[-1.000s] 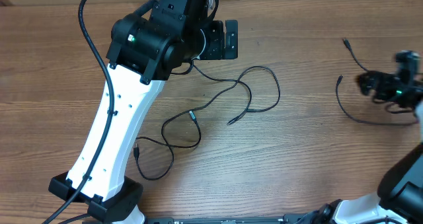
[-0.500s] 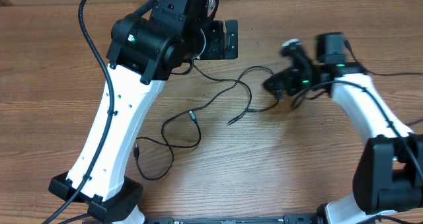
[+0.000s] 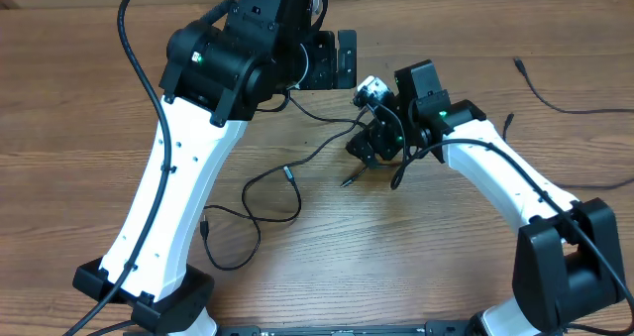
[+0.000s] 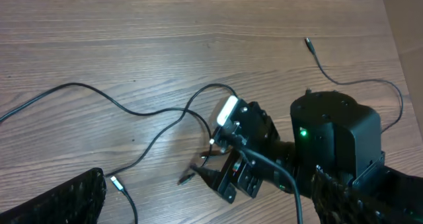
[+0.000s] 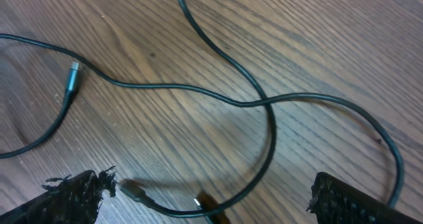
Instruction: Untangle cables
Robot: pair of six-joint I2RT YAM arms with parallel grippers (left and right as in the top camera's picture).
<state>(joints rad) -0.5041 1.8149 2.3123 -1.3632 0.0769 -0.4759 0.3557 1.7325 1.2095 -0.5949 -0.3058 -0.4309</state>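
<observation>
**Robot lab test bench**

You are working at a lab-style test bench. A bare brown wood-grain tabletop (image 3: 79, 108) fills every view, under and all around your right gripper (image 3: 374, 146) and your left gripper (image 3: 335, 60). Behind each gripper runs a white-shelled, black-jointed robot arm, the left one (image 3: 168, 207) and the right one (image 3: 495, 172). A small green status light (image 3: 195, 58) glows on the black housing of each. The left arm has a black joint, well behind its gripper. Thin black loose cables (image 3: 267, 182) with small plugs lie on the wood beneath the grippers.
</observation>
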